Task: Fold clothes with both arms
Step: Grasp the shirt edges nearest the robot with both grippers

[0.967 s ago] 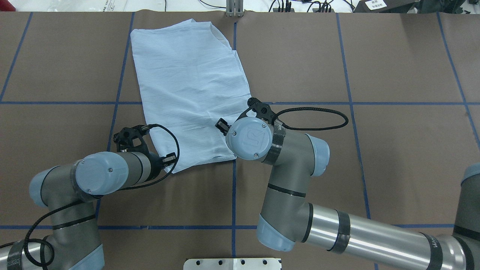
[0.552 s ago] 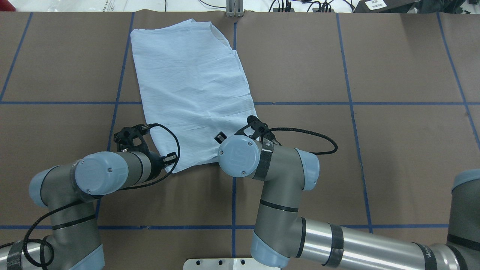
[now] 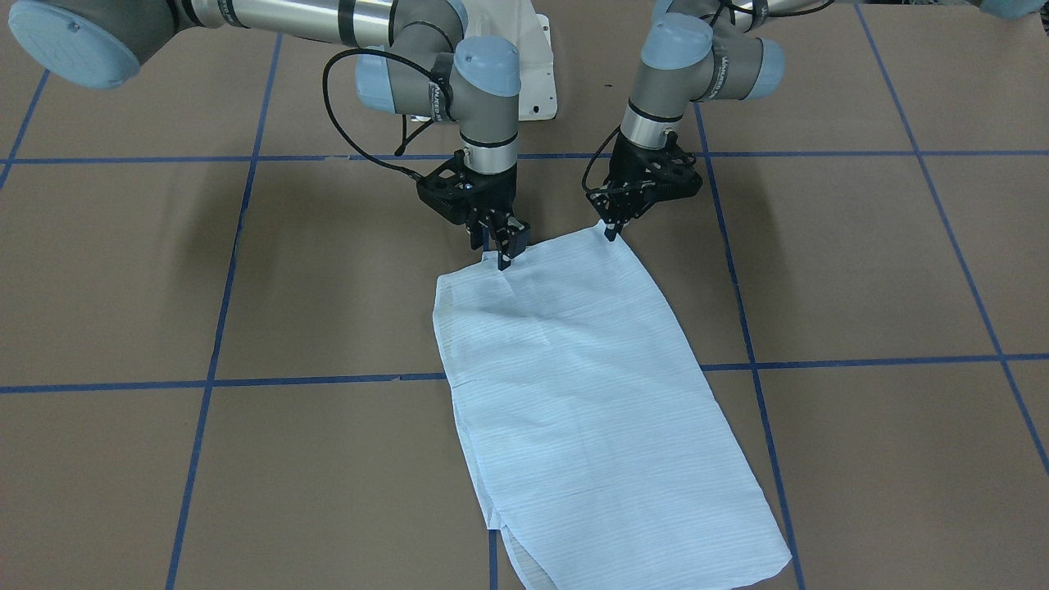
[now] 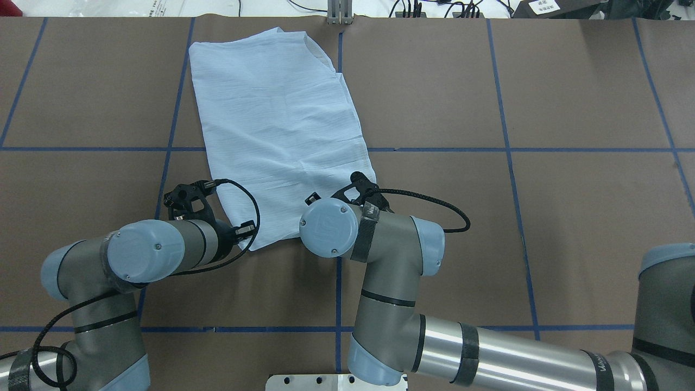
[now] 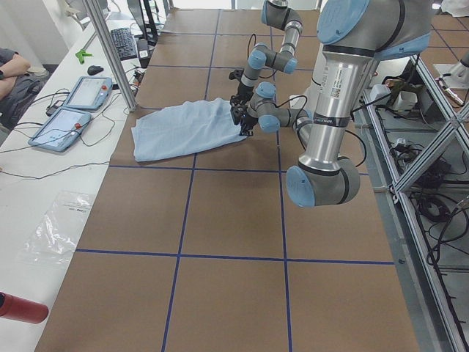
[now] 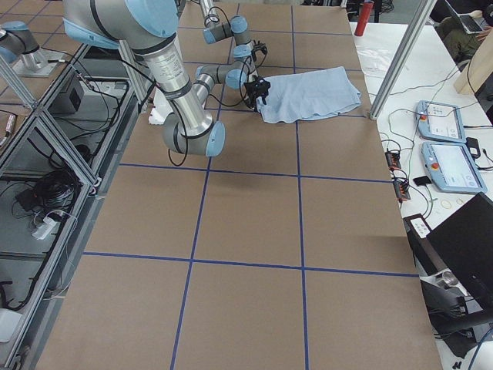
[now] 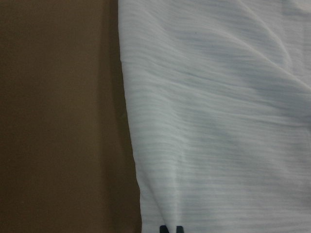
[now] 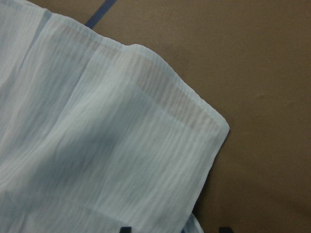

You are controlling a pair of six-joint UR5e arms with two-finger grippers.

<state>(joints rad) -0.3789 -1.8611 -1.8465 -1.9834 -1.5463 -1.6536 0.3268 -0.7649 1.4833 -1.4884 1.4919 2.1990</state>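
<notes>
The pale-blue striped shirt [image 3: 574,393] lies folded into a long flat panel on the brown table, running away from the robot [image 4: 271,119]. My left gripper [image 3: 610,232] stands at the shirt's near hem corner, on the right of the front-facing view, shut on the fabric edge; its tips [image 7: 170,229] sit close together on the cloth. My right gripper [image 3: 490,248] hovers at the other near corner, open. In the right wrist view the shirt corner [image 8: 146,145] lies between the widely spread tips [image 8: 175,229]. Both wrists hide the fingers from overhead.
Blue tape lines [image 4: 339,271] divide the brown table into squares. The white robot base plate [image 4: 336,382] is at the near edge and a metal post [image 4: 339,13] at the far edge. Two tablets [image 5: 69,110] and a person's arm [image 5: 11,66] are beside the table.
The right arm has moved back toward the robot and to the overhead view's left, along the shirt's side edge to its near hem. The left arm and the shirt have stayed still.
</notes>
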